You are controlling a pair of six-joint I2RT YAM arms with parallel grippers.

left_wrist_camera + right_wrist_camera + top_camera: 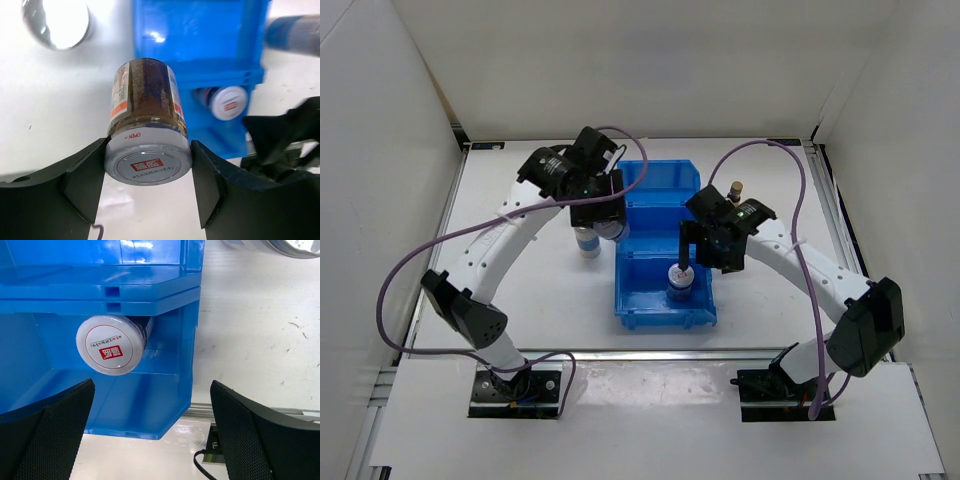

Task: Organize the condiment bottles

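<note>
Left gripper (148, 161) clamps the brown-filled jar (146, 107) upright (long axis vertical).

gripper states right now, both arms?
Left gripper: shut on the brown-filled jar.
Right gripper: open, holding nothing.

Overhead view from behind, both wrist views close, sharing blue bin (660, 318)
</note>
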